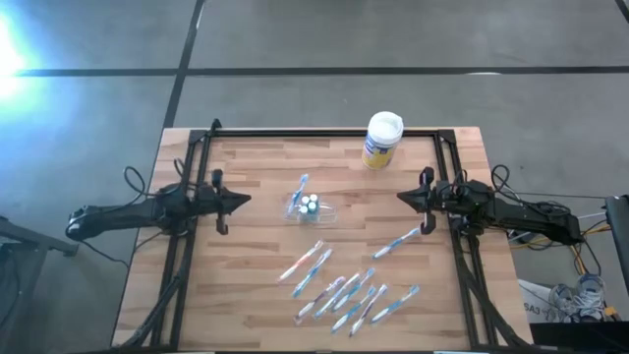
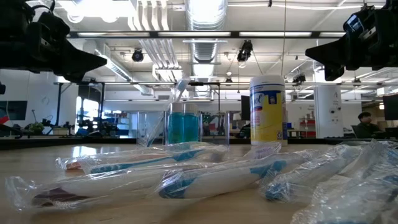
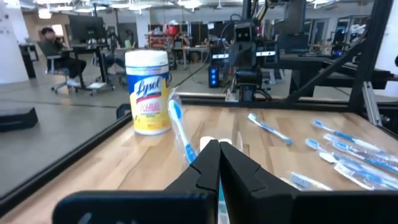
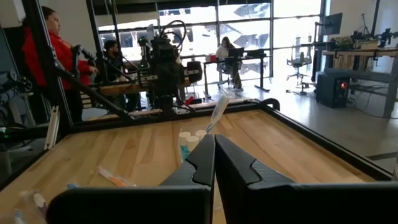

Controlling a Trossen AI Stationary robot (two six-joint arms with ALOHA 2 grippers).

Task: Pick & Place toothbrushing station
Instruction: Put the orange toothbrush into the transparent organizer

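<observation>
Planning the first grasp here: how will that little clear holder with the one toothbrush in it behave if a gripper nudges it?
The clear holder looks thin-walled and small, so it is probably light and may slide on the smooth wooden table. The toothbrush standing in it leans out well past the rim, so a sideways push could tip it. Its glossy plastic may also be slippery.

Two matte black arms, loose black cables, left tool (image 1: 239,201), right tool (image 1: 404,198), tapered fingers.

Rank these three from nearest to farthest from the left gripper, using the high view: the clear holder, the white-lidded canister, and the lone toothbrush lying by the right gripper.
From the left gripper:
1. Clear holder, mid-table, just beyond its fingertips.
2. White-lidded canister, at the table's far edge.
3. Lone toothbrush, on the right arm's side.
</observation>
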